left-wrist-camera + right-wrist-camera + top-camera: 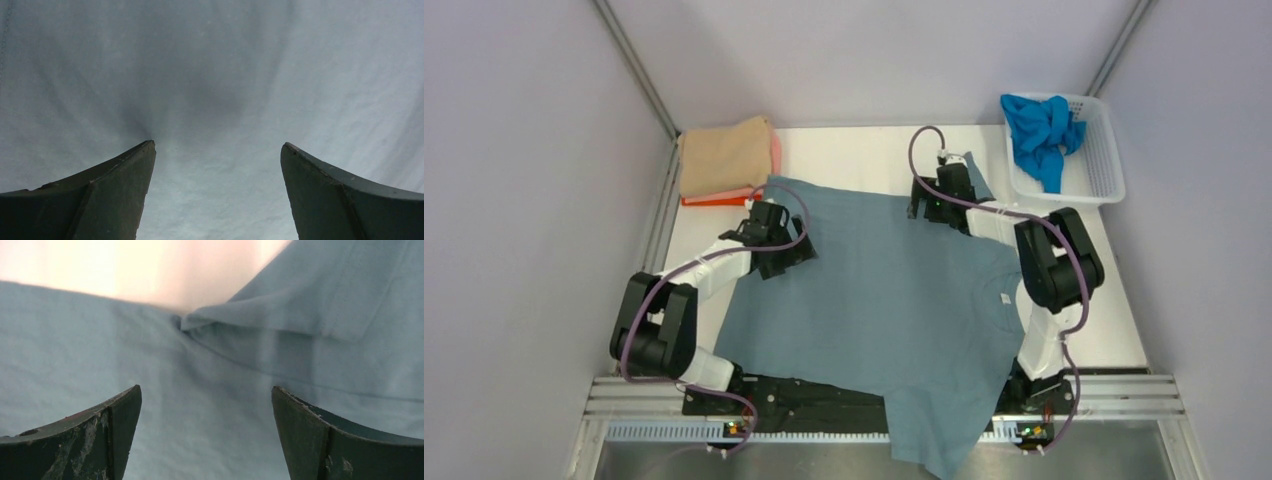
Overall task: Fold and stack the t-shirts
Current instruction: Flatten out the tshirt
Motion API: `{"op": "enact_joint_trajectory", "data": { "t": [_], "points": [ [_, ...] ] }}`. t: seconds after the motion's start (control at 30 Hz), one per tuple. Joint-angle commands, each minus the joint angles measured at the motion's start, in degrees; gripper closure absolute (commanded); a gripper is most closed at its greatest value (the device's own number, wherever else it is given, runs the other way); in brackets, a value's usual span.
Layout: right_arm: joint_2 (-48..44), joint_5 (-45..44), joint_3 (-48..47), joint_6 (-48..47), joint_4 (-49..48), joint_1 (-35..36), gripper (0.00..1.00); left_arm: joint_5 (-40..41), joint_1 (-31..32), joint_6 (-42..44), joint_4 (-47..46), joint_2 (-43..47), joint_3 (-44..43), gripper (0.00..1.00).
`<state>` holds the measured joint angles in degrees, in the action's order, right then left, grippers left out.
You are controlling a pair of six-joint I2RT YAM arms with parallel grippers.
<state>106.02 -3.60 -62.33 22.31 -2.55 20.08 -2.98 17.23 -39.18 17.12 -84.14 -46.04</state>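
Left gripper [217,146] and right gripper [206,388] are both spread wide, holding nothing, over the far part of the grey-blue t-shirt [884,300] lying across the worktop [854,155].

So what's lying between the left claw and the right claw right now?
Only the grey-blue t-shirt, spread out; the top view shows nothing else from left claw to right claw, both open.

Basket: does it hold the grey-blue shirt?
No, the basket holds a crumpled bright blue shirt; the grey-blue shirt lies spread on the table.
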Motion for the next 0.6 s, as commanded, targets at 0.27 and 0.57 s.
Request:
{"op": "enact_joint_trajectory", "data": {
  "t": [0.27,0.57],
  "points": [
    [11.9,-3.8,-14.3,2.7,-2.6,-1.4,0.01,13.9,-0.3,-1.5,3.9,-3.3,2.9,0.01],
    [19.6,-5.6,-26.1,0.1,-9.1,-1.9,0.01,12.7,-0.4,-1.2,4.3,-5.4,2.8,0.01]
  ]
}}
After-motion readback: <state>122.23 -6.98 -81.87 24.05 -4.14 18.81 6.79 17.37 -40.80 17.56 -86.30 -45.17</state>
